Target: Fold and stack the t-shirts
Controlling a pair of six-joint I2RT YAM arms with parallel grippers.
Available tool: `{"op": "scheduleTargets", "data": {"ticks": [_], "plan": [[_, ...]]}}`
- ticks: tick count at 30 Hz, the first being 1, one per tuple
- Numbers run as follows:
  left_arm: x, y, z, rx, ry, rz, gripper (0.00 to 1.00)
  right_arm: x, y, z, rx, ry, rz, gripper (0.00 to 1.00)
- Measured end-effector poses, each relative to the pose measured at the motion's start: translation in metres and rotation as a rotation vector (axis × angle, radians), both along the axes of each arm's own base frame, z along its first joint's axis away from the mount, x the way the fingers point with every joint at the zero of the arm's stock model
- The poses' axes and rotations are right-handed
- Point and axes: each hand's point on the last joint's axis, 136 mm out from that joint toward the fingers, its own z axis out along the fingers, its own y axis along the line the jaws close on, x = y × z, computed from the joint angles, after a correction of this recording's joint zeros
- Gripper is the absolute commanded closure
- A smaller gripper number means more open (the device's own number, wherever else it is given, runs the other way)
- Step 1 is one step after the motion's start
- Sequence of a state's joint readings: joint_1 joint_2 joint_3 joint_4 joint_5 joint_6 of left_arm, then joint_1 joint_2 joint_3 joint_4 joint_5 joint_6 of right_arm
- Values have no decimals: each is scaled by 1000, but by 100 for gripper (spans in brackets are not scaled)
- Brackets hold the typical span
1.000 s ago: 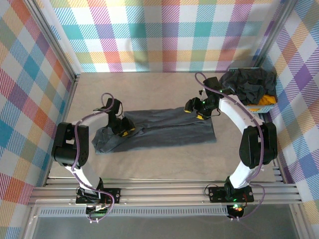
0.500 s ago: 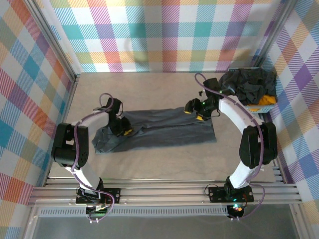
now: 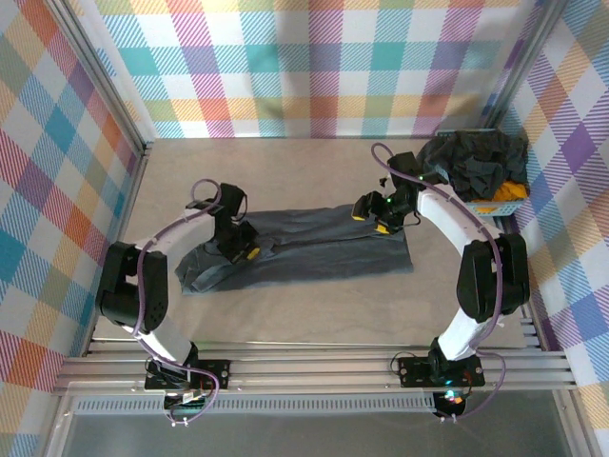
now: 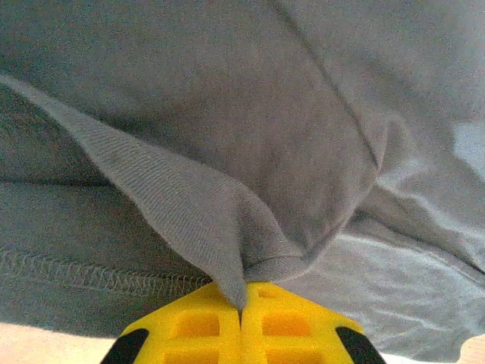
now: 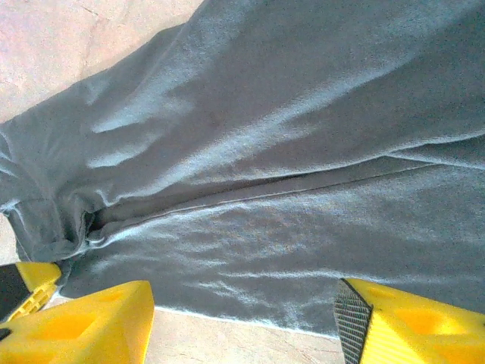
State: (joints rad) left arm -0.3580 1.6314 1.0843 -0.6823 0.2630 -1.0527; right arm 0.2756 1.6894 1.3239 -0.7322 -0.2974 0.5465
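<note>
Shirt (image 3: 314,249), plain dark grey, lies as a long band across the middle of your table (image 3: 285,181), with a line running along its length. Your left tool (image 3: 243,249) sits near its left end. In the left wrist view, that tool (image 4: 241,303) has its yellow fingers pressed together on a raised fold of the cloth, pinched to a peak. Your right tool (image 3: 378,217) is over the shirt's far right corner. Its wrist view shows the fingers (image 5: 83,318) spread wide above the shirt's edge, holding nothing. A pile (image 3: 476,160) of dark shirts fills the basket (image 3: 514,204) at the far right, an orange-yellow shirt (image 3: 500,193) showing beneath.
</note>
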Motion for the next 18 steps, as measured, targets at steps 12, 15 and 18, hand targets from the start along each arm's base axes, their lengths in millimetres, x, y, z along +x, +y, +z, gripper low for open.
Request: {"op": "scheduleTargets", "data": {"ticks": [12, 15, 18], "plan": [[-15, -26, -6, 1, 104, 251, 97, -8, -3, -9, -7, 22, -1, 35], [-19, -30, -12, 3, 131, 261, 72, -9, -5, -9, -5, 23, -4, 35], [-25, -32, -13, 9, 152, 248, 67, -10, -6, -10, -6, 25, -3, 35]]}}
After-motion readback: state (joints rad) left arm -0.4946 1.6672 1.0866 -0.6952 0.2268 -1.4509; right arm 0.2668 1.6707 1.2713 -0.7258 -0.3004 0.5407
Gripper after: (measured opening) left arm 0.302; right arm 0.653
